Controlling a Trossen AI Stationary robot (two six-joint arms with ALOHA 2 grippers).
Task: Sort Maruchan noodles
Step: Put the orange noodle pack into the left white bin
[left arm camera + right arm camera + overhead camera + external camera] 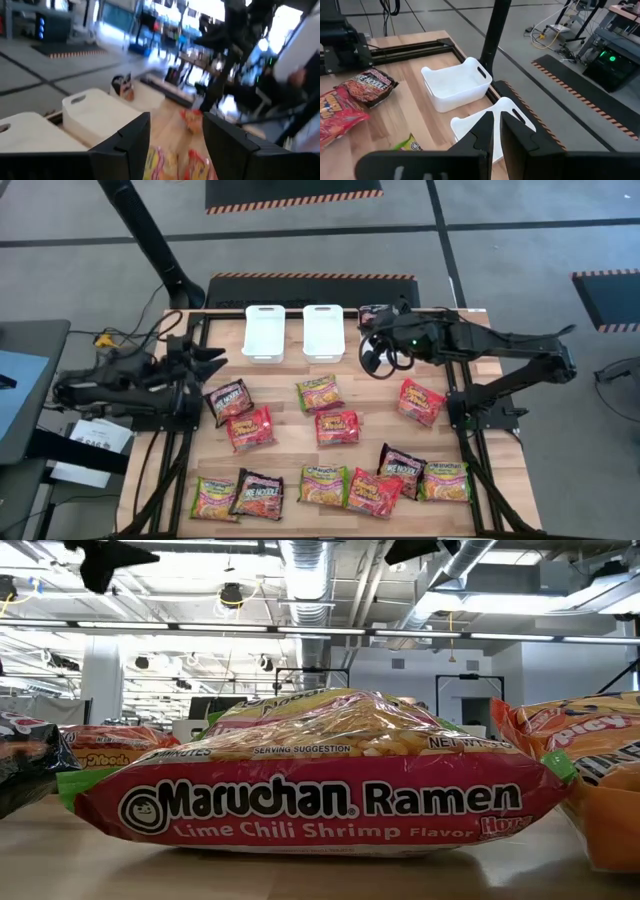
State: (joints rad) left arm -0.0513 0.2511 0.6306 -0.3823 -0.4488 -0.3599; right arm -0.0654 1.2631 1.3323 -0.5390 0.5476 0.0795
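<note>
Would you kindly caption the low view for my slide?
Lime chili shrimp Maruchan ramen packet lying flat on the wooden table, other packets at both sides.

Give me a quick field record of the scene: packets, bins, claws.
packets: about a dozen on the table, one in a bin
black packet: one nearest the left claw
bins: three white, left bin, middle bin and right bin, side by side at the far edge, left and middle empty
left claw: open, holding nothing, at the table's left edge
right claw: fingers nearly together, nothing seen between them, beside the middle bin
</note>
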